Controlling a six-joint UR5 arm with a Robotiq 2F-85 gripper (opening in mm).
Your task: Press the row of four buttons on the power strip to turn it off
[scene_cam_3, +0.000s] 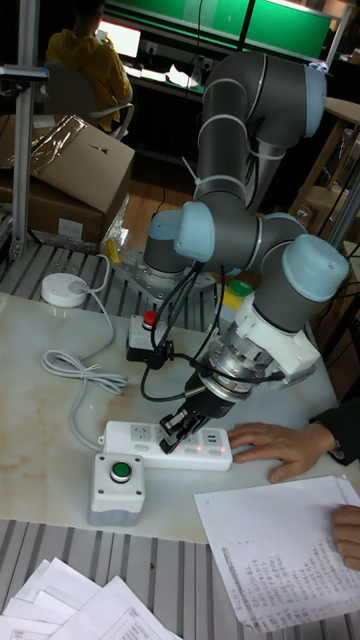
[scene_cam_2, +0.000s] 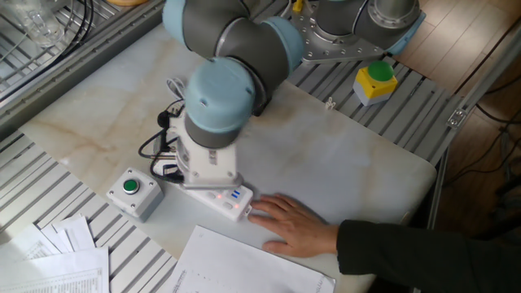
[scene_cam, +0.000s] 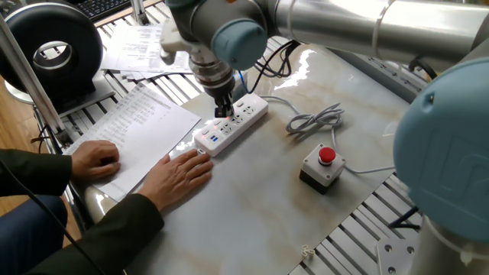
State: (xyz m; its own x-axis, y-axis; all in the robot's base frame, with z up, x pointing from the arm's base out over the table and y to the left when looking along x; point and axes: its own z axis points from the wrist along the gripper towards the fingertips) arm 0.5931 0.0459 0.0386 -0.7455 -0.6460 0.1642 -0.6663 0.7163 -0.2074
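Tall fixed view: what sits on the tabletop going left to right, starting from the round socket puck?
Round white socket puck → coiled white cord → green button box → power strip with the end effector down on it → person's hand at the strip's right end.
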